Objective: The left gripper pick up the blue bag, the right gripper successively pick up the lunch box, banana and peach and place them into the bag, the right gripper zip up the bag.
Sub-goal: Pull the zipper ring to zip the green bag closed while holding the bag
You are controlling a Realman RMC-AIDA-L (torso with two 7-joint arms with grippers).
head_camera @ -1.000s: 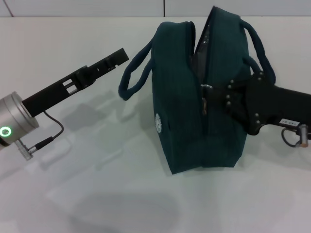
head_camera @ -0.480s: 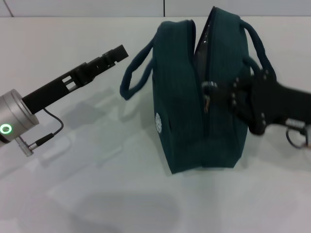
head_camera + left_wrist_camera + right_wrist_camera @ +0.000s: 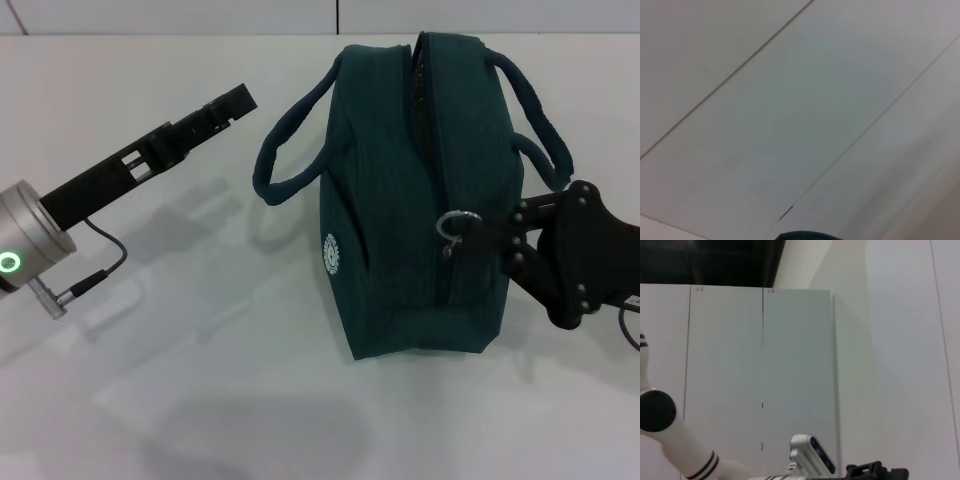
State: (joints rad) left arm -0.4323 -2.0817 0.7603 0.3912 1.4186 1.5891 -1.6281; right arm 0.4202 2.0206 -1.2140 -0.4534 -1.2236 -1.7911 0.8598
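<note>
My right gripper [image 3: 478, 236] reaches in from the right and is clamped on the metal ring pull [image 3: 455, 226] of the zipper, down near the front end of the seam. That zipper runs along the top of the large dark teal-blue fabric bag [image 3: 400, 200], which sits on the white table [image 3: 200, 380] with its two padded loop handles splayed to either side and its white round logo facing left. My left gripper [image 3: 232, 103] hangs over the table left of the bag, apart from its handle, fingers wide open and holding nothing.
</note>
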